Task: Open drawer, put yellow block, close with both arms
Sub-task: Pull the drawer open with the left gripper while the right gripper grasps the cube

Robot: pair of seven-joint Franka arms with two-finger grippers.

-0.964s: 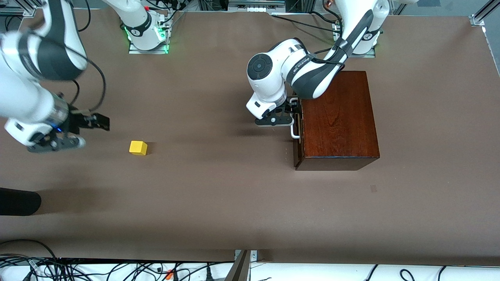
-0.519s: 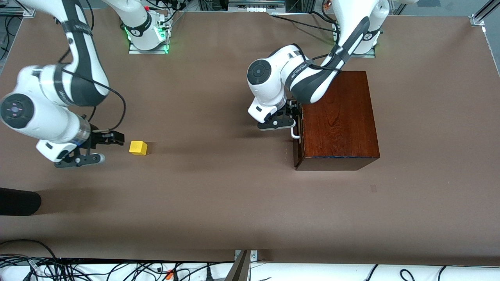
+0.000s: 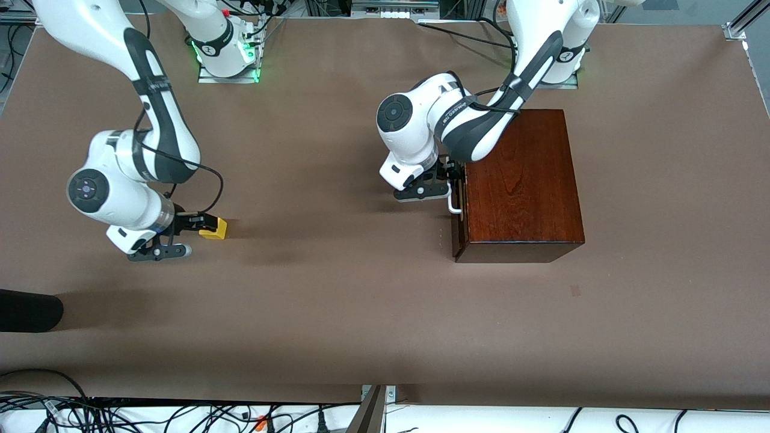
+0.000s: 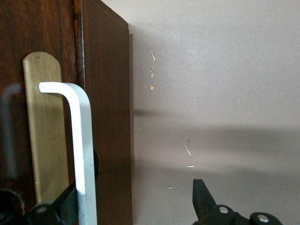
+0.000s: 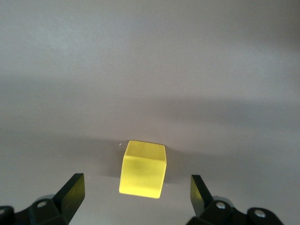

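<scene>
- The yellow block (image 3: 215, 228) sits on the brown table (image 3: 337, 313) toward the right arm's end, roughly midway between the edge nearest the front camera and the edge where the bases stand. It is a plain cube resting flat, so it has no long axis to speak of.
- The right gripper (image 3: 195, 225) is well above the block, its fingers (image 5: 71, 191) spread wide over the cube (image 5: 143, 168), with table showing between each finger and the block in its wrist view.
- The wooden box (image 3: 520, 183) lies toward the left arm's end, its long axis running from the camera's edge to the bases' edge. Its drawer (image 3: 459, 207) is shut and faces the right arm's end.
- The white handle (image 3: 452, 191) runs parallel to the box's long axis.
- The left gripper (image 3: 452, 171) is at the handle's upper end, fingers apart, one finger (image 4: 65, 206) tucked under the white bar (image 4: 83, 150).
</scene>
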